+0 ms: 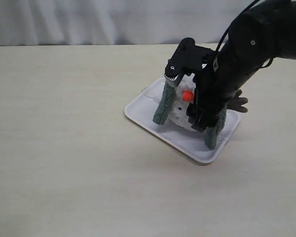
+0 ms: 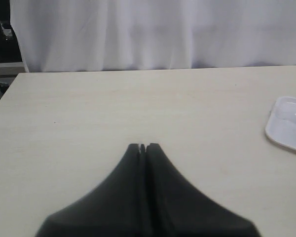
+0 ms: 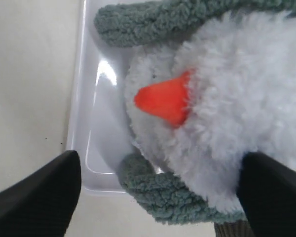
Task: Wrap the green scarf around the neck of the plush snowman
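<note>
The plush snowman [image 1: 180, 112] lies on a white tray [image 1: 145, 118], its orange nose [image 1: 187, 95] pointing up. The green scarf [image 1: 163, 106] is draped over it, one end hanging on the left and the other end [image 1: 215, 131] on the right by the tray's edge. My right gripper [image 1: 187, 98] hovers open over the snowman's head, one finger on each side. In the right wrist view the snowman [image 3: 237, 113] fills the frame between the open right gripper [image 3: 155, 197], with scarf [image 3: 172, 197] ends on both sides. My left gripper [image 2: 143, 146] is shut and holds nothing.
A brown twig arm [image 1: 239, 102] sticks out past the right arm. The tray's corner [image 2: 288, 126] shows at the edge of the left wrist view, far from the left gripper. Pale tabletop surrounds the tray; a white curtain hangs behind.
</note>
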